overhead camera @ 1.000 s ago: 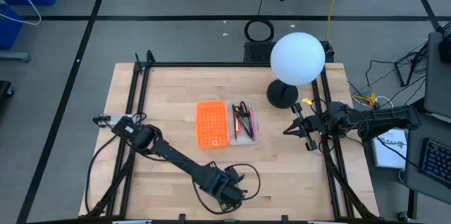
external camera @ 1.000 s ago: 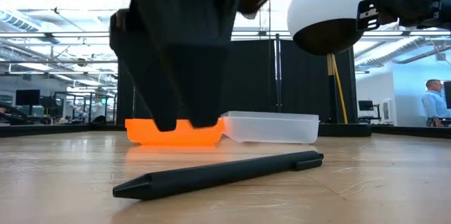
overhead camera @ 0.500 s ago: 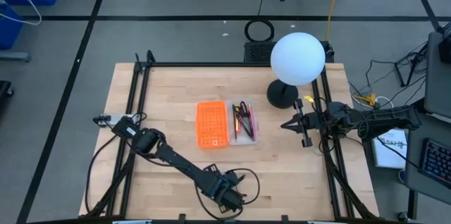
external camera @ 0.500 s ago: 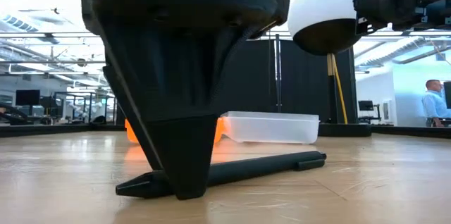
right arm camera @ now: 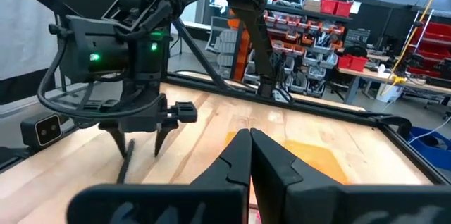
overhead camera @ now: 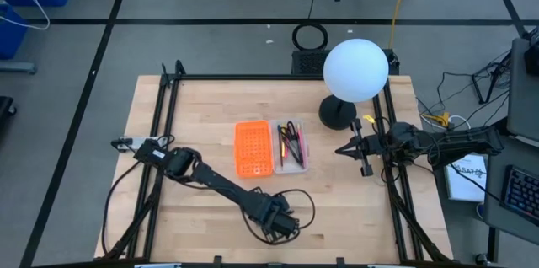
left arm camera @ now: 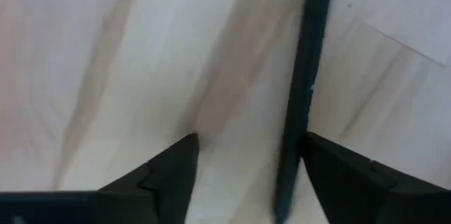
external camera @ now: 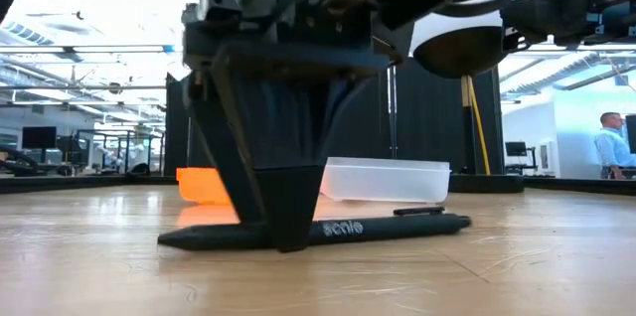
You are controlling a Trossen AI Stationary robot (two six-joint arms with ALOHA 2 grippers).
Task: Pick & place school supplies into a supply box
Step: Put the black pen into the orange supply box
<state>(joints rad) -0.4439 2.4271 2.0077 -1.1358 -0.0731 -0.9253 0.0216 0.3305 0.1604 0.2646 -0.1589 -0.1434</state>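
Note:
A black pen (external camera: 397,227) lies flat on the wood near the table's near edge. My left gripper (overhead camera: 282,224) points straight down over it, open, fingertips at table height, one finger on each side of the pen (left arm camera: 299,104). The supply box sits mid-table, open: its orange half (overhead camera: 253,148) beside its clear half (overhead camera: 290,146), which holds pens and black-handled scissors. My right gripper (overhead camera: 341,150) hangs shut and level at the table's right side, touching nothing. My left gripper comes at the pen from above, its fingers standing across the barrel. The barrel's middle (left arm camera: 290,160) lies against the inner side of one finger (left arm camera: 352,178); the other finger (left arm camera: 169,175) stands apart from it. The pen rests full length on the table.
A white globe lamp (overhead camera: 355,70) on a black base (overhead camera: 337,114) stands at the back right, close to my right arm. A black cable (overhead camera: 303,205) loops beside my left gripper. Black rails run along the table's left and right sides. A person (external camera: 608,142) stands far off in the room.
My left gripper has come down and shifted toward the table's back edge, and its fingertips now stand at table height astride the pen. The pen has swung a little on the table and rolled, so that its printed side now faces the low view.

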